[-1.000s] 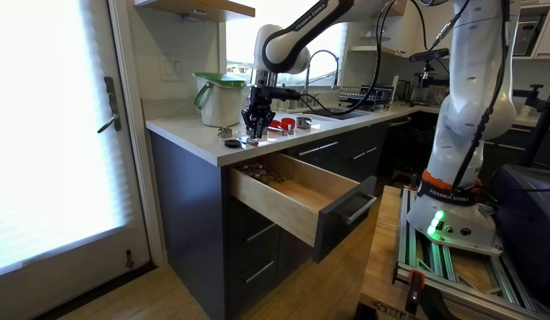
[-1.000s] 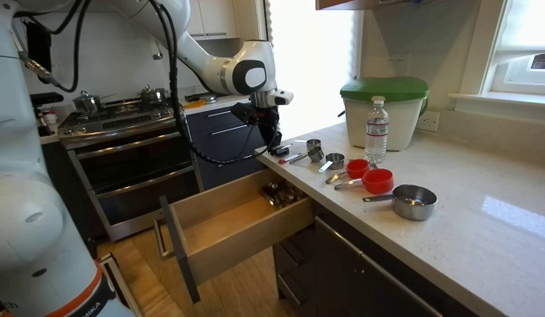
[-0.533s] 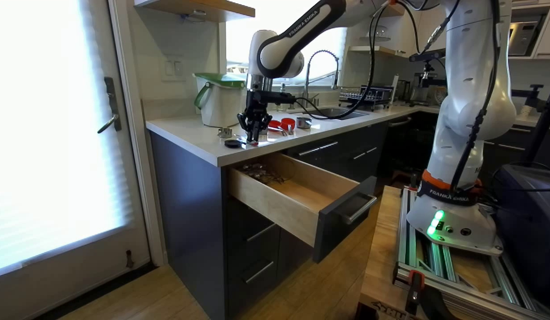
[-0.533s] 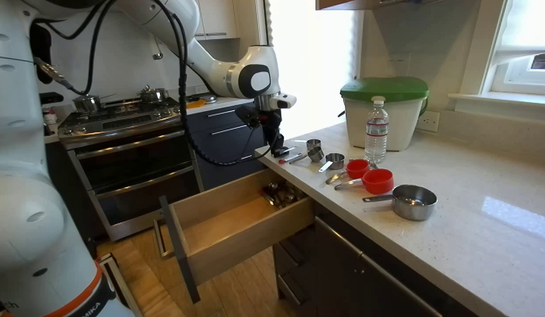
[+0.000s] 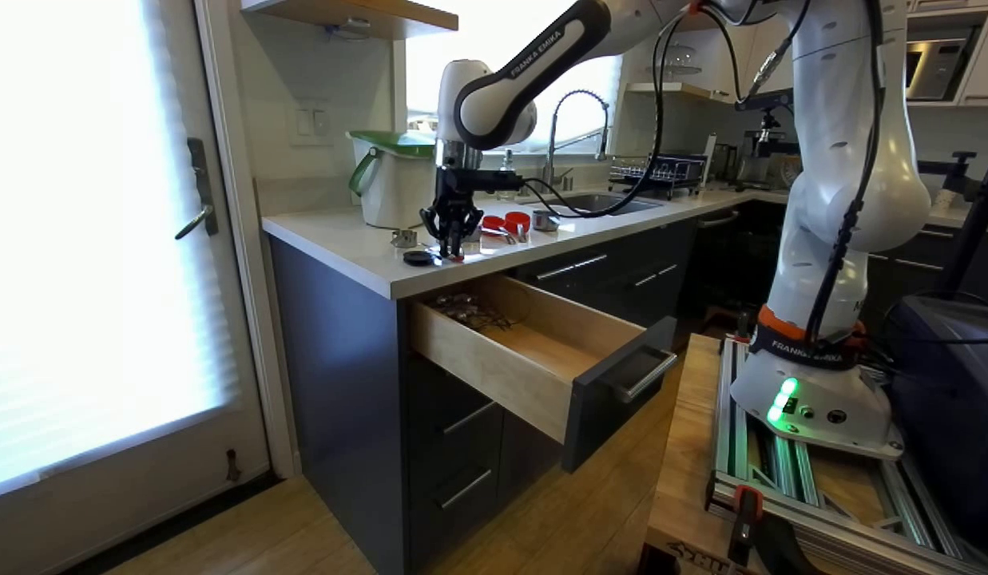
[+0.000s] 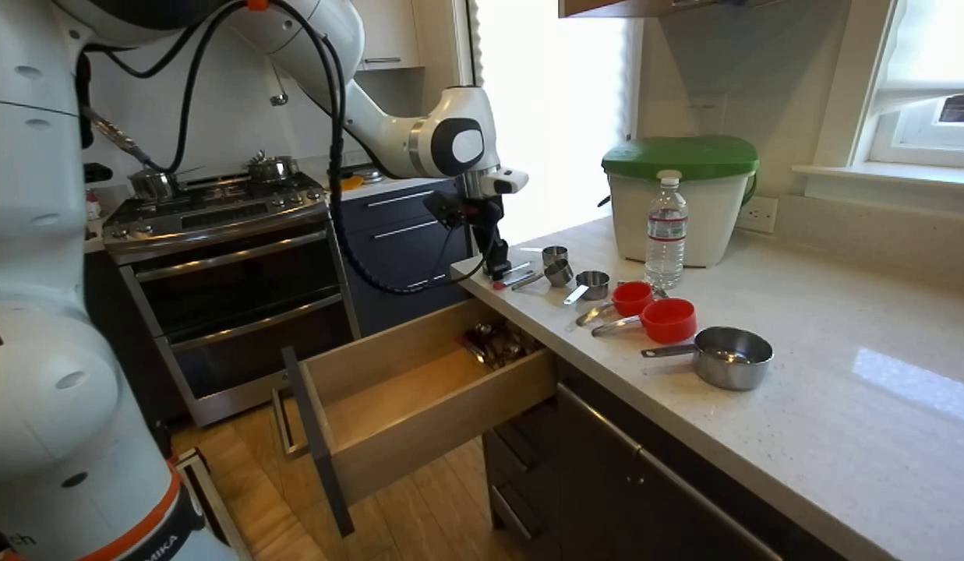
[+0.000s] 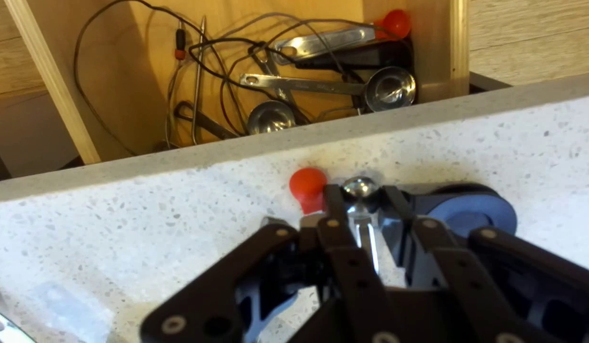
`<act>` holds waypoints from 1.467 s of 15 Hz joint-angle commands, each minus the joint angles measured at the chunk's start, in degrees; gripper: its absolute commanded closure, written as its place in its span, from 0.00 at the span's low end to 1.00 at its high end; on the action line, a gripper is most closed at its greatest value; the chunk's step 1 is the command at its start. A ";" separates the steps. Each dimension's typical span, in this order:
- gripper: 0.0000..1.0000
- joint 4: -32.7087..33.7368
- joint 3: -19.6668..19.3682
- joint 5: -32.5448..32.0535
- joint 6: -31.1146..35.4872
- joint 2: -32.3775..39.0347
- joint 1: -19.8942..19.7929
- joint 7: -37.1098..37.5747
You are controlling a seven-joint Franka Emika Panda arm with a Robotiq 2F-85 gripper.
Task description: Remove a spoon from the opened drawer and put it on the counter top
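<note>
A shiny metal spoon (image 7: pixel 360 186) is between the fingertips in the wrist view, its round bowl pinched and its handle running back under the gripper. My gripper (image 7: pixel 363 190) is shut on it, low over the pale counter top (image 7: pixel 180 228) near its edge. In both exterior views the gripper (image 5: pixel 450 254) (image 6: pixel 497 271) points straight down at the counter corner. Whether the spoon touches the counter I cannot tell. The open drawer (image 5: pixel 494 363) (image 6: pixel 443 428) shows in both exterior views and holds several metal measuring spoons (image 7: pixel 389 89) and wires.
A red-ended spoon (image 7: pixel 308 186) lies close beside one finger, and a black round item (image 7: pixel 470 214) beside the other. Metal cups (image 6: pixel 592 285) and red cups (image 6: pixel 669 320) stand along the counter. A bottle (image 6: pixel 666 234) and a green-lidded bin (image 6: pixel 676 210) stand behind.
My gripper has moved down to the counter, and slightly towards the black round item and red-ended spoon. A silver handle by the fingers moved along with it. The drawer has not moved.
</note>
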 commanded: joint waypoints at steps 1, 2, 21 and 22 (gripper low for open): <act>0.94 2.03 -1.49 -2.61 -1.69 1.76 1.45 2.39; 0.94 2.24 -1.54 -2.69 -1.70 1.96 1.51 2.22; 0.01 -11.28 0.69 -2.03 -4.18 -15.56 -0.23 -17.89; 0.00 -13.79 0.91 -1.10 -3.64 -18.16 -0.60 -21.26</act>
